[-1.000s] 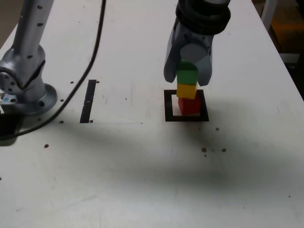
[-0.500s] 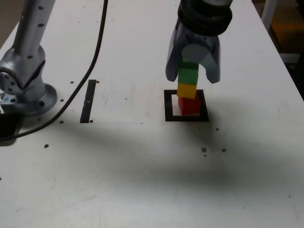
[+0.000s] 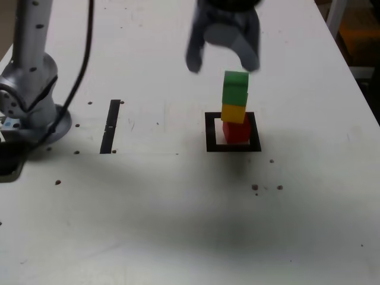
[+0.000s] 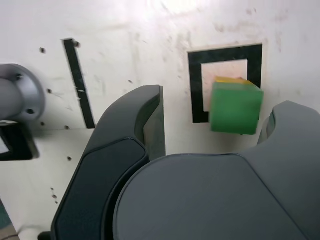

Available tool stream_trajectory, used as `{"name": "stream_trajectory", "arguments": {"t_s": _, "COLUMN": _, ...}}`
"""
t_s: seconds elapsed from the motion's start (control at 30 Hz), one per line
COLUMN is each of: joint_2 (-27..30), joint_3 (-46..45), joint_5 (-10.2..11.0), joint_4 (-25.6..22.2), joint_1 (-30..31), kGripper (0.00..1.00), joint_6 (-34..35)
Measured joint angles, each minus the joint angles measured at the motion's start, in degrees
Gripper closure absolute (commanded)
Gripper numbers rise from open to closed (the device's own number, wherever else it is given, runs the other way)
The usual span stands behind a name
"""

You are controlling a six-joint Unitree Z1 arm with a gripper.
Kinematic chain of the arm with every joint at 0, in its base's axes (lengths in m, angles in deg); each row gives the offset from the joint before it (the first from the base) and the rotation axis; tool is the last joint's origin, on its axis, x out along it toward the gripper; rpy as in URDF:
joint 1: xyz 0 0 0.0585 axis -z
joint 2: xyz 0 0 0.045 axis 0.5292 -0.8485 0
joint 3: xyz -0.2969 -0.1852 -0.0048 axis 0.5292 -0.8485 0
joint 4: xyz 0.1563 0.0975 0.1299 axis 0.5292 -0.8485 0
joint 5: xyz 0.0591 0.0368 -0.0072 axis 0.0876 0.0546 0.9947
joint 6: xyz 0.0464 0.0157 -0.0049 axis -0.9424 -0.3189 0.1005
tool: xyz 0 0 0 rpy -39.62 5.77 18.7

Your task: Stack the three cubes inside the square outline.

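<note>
Exterior view: one tower of three cubes, counted by us from the base up as red cube [image 3: 237, 133], yellow cube [image 3: 233, 113] and green cube [image 3: 236, 89], the red standing within the square outline [image 3: 211, 145] on the counter [image 3: 148, 219], nearer the frame's side at the exterior view's right. Item, one pincer [image 3: 222, 66], jaws spread, nothing between them; a second ago it had flanked the green cube, and since then it had drawn up and off toward the exterior view's left. Item, the tower, unsupported and upright, its place unchanged by the release. We judged the stacking complete, with only a clear retreat left to make. Condition notes: yellow's seating partly hidden from us; a brush from a passing finger might have toppled the column.
</note>
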Motion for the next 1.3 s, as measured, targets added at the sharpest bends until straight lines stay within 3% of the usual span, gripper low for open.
{"name": "stream_trajectory", "arguments": {"t_s": 0.2, "joint_2": 9.8, "joint_3": -7.3, "joint_5": 1.2, "joint_4": -0.3, "joint_1": 0.1, "kGripper": 0.21, "joint_6": 2.7}}
{"name": "stream_trajectory", "arguments": {"t_s": 0.33, "joint_2": 14.9, "joint_3": -14.9, "joint_5": 0.4, "joint_4": -0.3, "joint_1": -1.0, "kGripper": 0.21, "joint_6": 4.1}}
{"name": "stream_trajectory", "arguments": {"t_s": 0.4, "joint_2": 15.4, "joint_3": -22.2, "joint_5": -2.5, "joint_4": 0.1, "joint_1": -2.0, "kGripper": 0.21, "joint_6": 4.5}}
{"name": "stream_trajectory", "arguments": {"t_s": 0.53, "joint_2": 15.4, "joint_3": -26.9, "joint_5": -5.4, "joint_4": 2.1, "joint_1": -2.2, "kGripper": 0.21, "joint_6": 4.5}}
{"name": "stream_trajectory", "arguments": {"t_s": 0.93, "joint_2": 13.2, "joint_3": -40.3, "joint_5": -12.2, "joint_4": 16.3, "joint_1": -2.2, "kGripper": 0.21, "joint_6": 1.3}}
{"name": "stream_trajectory", "arguments": {"t_s": 1.3, "joint_2": 11.5, "joint_3": -48.0, "joint_5": -16.2, "joint_4": 27.6, "joint_1": -2.2, "kGripper": 0.21, "joint_6": -2.5}}
